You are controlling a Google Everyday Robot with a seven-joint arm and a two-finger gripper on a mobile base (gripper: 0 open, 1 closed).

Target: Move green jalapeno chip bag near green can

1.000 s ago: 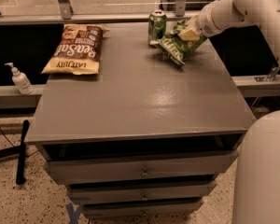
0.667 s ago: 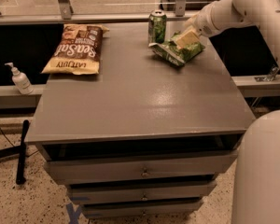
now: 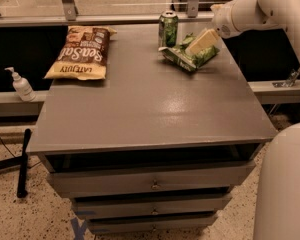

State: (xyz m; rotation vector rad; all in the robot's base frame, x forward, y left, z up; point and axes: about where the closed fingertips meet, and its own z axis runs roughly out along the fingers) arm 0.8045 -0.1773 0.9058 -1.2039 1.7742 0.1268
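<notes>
Green bag lay on the far right part of the table, right under my gripper. The gripper hovered above the bag, slanting down and to the left from the white arm. The gripper stood wide open, and it was not holding the bag. Its pale end hung over the bag's crumpled upper side. The arm reached in from the upper right, over the table's far right corner.

The bag was just beside the can, slightly nearer to me and to the right of it. Its left end came up close to the can's base, but I could not make out whether the two touched. The can stood upright near the table's far edge, its silver top showing.

Well apart from these, at the far left of the table, a brown bag lay flat with its printed face up. The grey top caught a dull glare near its middle.

Under the top I saw an open gap and then a stack of drawers with small knobs. Left of the table, a white pump bottle stood upright on a lower ledge. A black pole rested on the speckled floor beneath it. The robot's white body filled the lower right corner.
</notes>
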